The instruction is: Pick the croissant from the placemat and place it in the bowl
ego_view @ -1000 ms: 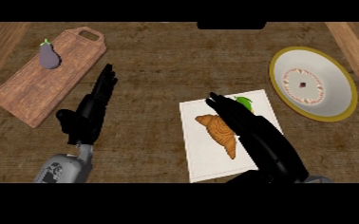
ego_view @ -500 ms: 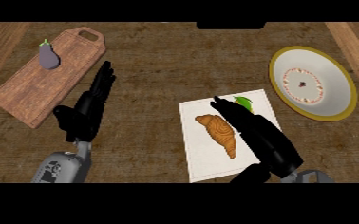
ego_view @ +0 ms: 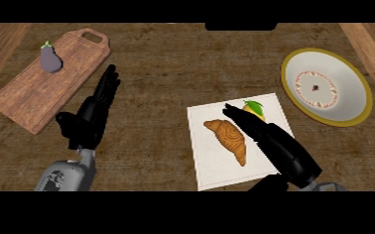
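Crescent croissant [ego_view: 228,140] on white placemat [ego_view: 219,171], right robot hand [ego_view: 273,141] straight-fingered beside it, shallow round bowl [ego_view: 351,106]

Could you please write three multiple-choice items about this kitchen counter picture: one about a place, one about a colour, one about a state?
1. Where does the croissant lie?
A. on the white placemat
B. in the bowl
C. on the wooden cutting board

2. What colour is the rim of the bowl?
A. blue
B. yellow
C. black

3. What is the state of the right hand?
A. curled round the croissant
B. open, fingers straight, just right of the croissant
C. resting inside the bowl

Answers:
1. A, the croissant is on the placemat, beside a small yellow and green fruit.
2. B, a yellow band runs round the white inside of the bowl.
3. B, the fingers stretch along the croissant's right side and do not close on it.
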